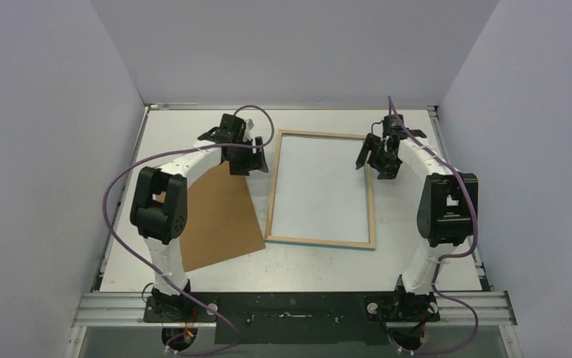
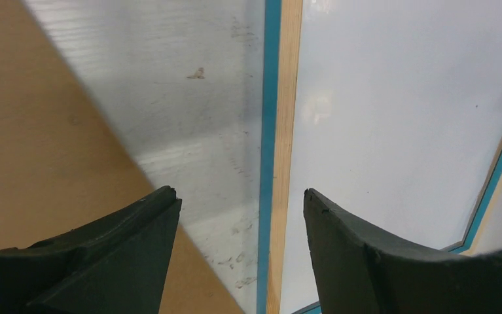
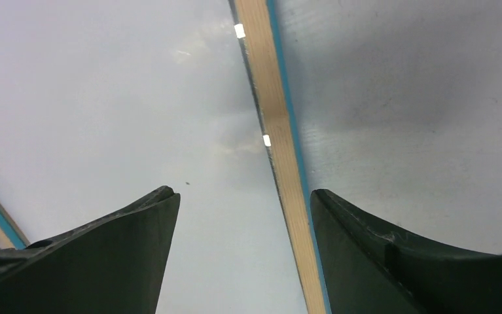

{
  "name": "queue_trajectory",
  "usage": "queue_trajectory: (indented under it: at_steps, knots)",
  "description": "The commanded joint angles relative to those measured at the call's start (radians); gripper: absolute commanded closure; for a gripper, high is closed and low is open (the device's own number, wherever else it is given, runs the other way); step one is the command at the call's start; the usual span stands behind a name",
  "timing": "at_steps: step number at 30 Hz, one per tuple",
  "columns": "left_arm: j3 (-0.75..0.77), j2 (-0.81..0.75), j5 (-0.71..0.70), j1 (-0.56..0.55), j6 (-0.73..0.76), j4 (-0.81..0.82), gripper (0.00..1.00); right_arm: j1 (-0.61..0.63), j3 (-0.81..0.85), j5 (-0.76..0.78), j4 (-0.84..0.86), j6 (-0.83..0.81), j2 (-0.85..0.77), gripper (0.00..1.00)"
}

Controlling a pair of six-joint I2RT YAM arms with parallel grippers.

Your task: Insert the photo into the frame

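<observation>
The frame lies face down in the middle of the table, its light wood back edges up and a turquoise rim showing along its rail. A plain white surface fills its opening; I cannot tell whether it is the photo's back. No balloon print shows in any view. My left gripper is open and empty, its jaws raised above the table just left of the frame's left rail near the far corner. My right gripper is open and empty, its jaws hovering above the right rail near the far end.
The plain brown backing board lies flat on the table left of the frame, partly under my left arm, and shows in the left wrist view. Grey walls close in the table at the back and both sides.
</observation>
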Motion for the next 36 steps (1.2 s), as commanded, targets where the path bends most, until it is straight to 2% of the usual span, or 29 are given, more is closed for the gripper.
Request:
queue_trajectory:
  at_steps: [1, 6, 9, 14, 21, 28, 31, 36]
  knots:
    - [-0.009, -0.184, -0.096, 0.054, 0.034, -0.068, 0.31, 0.077, 0.126, 0.012, -0.017, 0.014, -0.086, 0.25]
    - [-0.086, -0.349, -0.256, 0.143, 0.028, -0.133, 0.19, 0.254, 0.214, -0.058, 0.018, 0.038, -0.052, 0.26]
    - [-0.143, -0.452, -0.34, 0.194, 0.03, -0.168, 0.03, 0.356, 0.224, -0.089, 0.095, 0.088, -0.032, 0.27]
    - [-0.23, -0.585, -0.39, 0.269, 0.022, -0.23, 0.03, 0.506, 0.285, -0.145, 0.153, 0.16, 0.052, 0.28]
    - [-0.436, -0.755, -0.278, 0.477, -0.073, -0.271, 0.05, 0.677, 0.336, -0.106, 0.259, 0.333, 0.164, 0.33]
    - [-0.566, -0.795, -0.271, 0.598, -0.035, -0.299, 0.06, 0.799, 0.523, 0.058, 0.055, 0.361, 0.324, 0.35]
    - [-0.63, -0.797, -0.257, 0.614, -0.06, -0.248, 0.07, 0.814, 0.538, 0.126, 0.034, 0.381, 0.348, 0.34]
    - [-0.65, -0.785, -0.277, 0.646, -0.062, -0.218, 0.06, 0.834, 0.567, 0.167, 0.013, 0.381, 0.393, 0.32]
